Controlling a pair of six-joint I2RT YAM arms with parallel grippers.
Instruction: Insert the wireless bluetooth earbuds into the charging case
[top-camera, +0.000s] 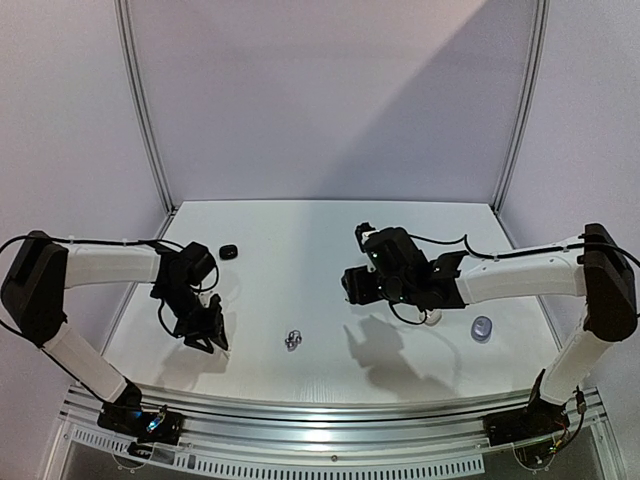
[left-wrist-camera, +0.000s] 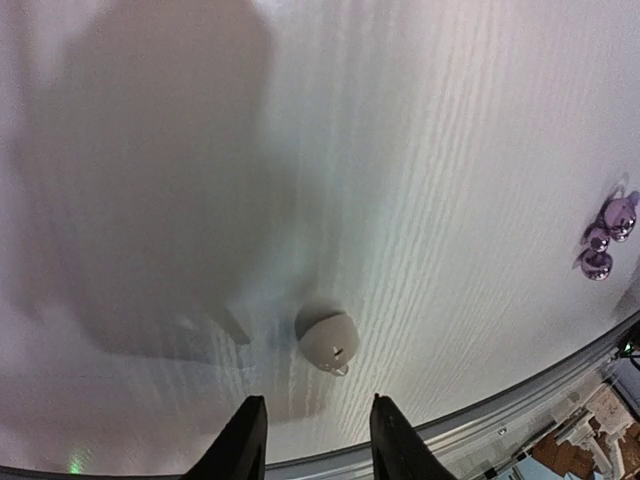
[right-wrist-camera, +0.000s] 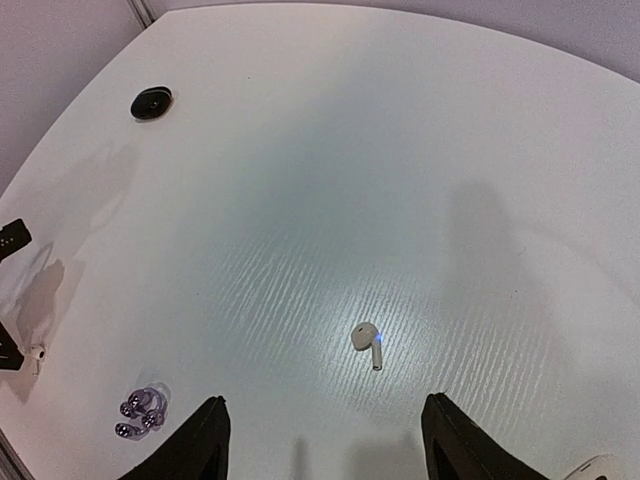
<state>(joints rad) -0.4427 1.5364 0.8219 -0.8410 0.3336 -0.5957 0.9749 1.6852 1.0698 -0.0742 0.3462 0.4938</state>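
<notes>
Top external view: the white table (top-camera: 320, 230) fills the scene. The left arm (top-camera: 100, 265) reaches in from the left and the right arm (top-camera: 520, 275) from the right.

The left gripper (top-camera: 208, 335) hangs low over the near left of the table. In the left wrist view its fingers (left-wrist-camera: 245, 440) stand a little apart with nothing between them. The right gripper (top-camera: 358, 285) is right of centre, and in the right wrist view its fingers (right-wrist-camera: 205, 445) are spread wide on nothing.

A black case (top-camera: 229, 251) lies shut at the far left. A bluish rounded thing (top-camera: 482, 328) sits near right, beside the right arm.

The shiny purple-silver balls huddle together near the front edge, between the two grippers. A round white earbud (left-wrist-camera: 328, 340) lies on the table just beyond the left fingertips. A stemmed white earbud (right-wrist-camera: 367, 340) lies on the table ahead of the right gripper, outside any case.
</notes>
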